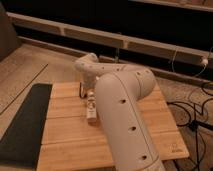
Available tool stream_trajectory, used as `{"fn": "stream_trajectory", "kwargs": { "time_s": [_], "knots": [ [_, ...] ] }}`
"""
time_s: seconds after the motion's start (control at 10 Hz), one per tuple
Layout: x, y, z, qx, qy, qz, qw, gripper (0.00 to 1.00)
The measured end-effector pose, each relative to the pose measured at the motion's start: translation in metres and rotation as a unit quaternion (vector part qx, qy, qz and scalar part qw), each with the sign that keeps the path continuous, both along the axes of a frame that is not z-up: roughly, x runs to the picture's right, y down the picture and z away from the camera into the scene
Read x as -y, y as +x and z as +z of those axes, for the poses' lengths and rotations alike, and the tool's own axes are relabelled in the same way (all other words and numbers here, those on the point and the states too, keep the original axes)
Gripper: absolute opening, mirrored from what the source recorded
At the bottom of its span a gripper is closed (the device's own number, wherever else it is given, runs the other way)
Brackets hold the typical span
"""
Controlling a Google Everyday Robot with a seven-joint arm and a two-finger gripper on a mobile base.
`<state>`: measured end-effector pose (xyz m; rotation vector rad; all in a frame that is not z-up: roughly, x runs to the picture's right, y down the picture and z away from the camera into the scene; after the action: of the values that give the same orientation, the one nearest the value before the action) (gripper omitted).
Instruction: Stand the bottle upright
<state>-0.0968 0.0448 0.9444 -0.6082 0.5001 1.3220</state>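
The bottle (91, 108) is small and whitish with a pale label band. It lies on its side on the wooden table (60, 140), its length running toward the camera. My gripper (84, 90) points down at the table just behind the bottle's far end and slightly to its left. Its dark fingers stand open with nothing between them. My thick white arm (122, 115) rises from the front of the view and hides the table to the right of the bottle.
A dark mat (24, 122) lies along the table's left side. Black cables (196, 112) trail across the floor on the right. A long low ledge (125, 40) runs behind the table.
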Motion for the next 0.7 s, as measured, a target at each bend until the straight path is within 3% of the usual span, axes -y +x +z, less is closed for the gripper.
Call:
{"fn": "stream_trajectory", "kwargs": {
  "time_s": [0.7],
  "knots": [
    [-0.025,0.011,0.01,-0.024,-0.033,0.0,0.9992,0.65]
  ]
}}
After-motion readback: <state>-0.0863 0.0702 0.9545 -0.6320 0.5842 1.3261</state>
